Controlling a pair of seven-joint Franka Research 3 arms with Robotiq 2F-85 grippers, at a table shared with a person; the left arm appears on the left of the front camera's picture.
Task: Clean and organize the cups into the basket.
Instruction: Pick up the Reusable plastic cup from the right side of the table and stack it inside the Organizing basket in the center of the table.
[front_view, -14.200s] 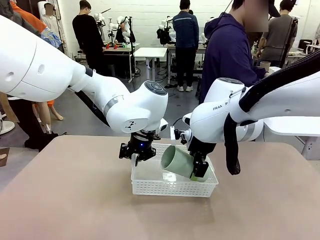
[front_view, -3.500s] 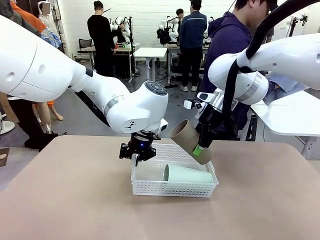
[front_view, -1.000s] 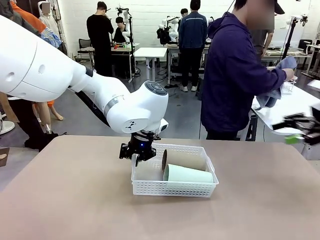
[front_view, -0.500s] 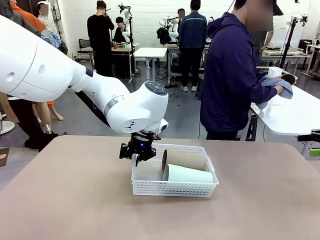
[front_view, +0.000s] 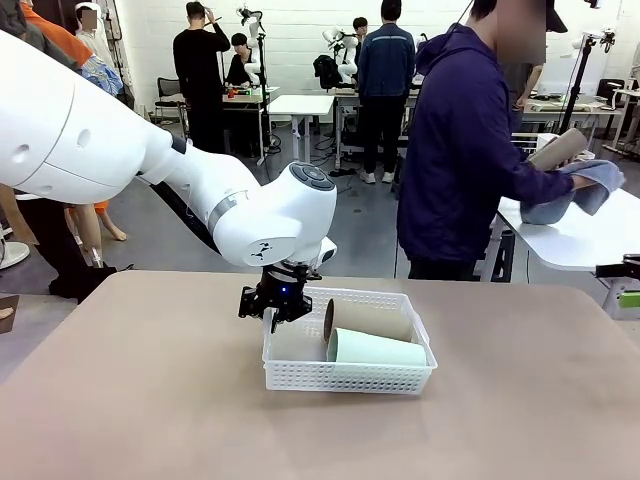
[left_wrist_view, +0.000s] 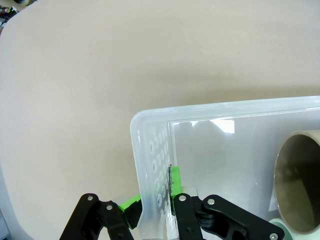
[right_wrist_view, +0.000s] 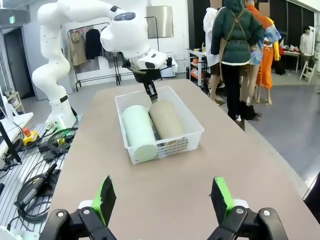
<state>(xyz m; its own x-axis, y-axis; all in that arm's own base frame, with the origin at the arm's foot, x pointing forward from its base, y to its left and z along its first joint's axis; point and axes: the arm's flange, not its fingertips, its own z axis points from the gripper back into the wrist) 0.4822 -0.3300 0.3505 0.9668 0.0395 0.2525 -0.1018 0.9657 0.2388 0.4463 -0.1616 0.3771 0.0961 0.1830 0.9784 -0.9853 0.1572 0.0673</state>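
1. While the left gripper (left_wrist_view: 152, 198) clamps the left wall of the basket (front_view: 350, 378) at centre frame, the right gripper (right_wrist_view: 162, 197) hangs wide open and empty.
2. The mint cup (front_view: 378, 348) and tan cup (front_view: 370, 318) lie inside it; they look light, stiff and likely slick, best gripped mid-body.
3. At upper right, a person holds a third cup (front_view: 557, 150) in a cloth (front_view: 590, 185).

Green pads of the left gripper (left_wrist_view: 152, 199) pinch the basket (left_wrist_view: 225, 106) end wall, one outside, one inside. The tan cup (left_wrist_view: 300, 185) lies inside, open mouth toward camera. The basket rests on the table (left_wrist_view: 100, 75).
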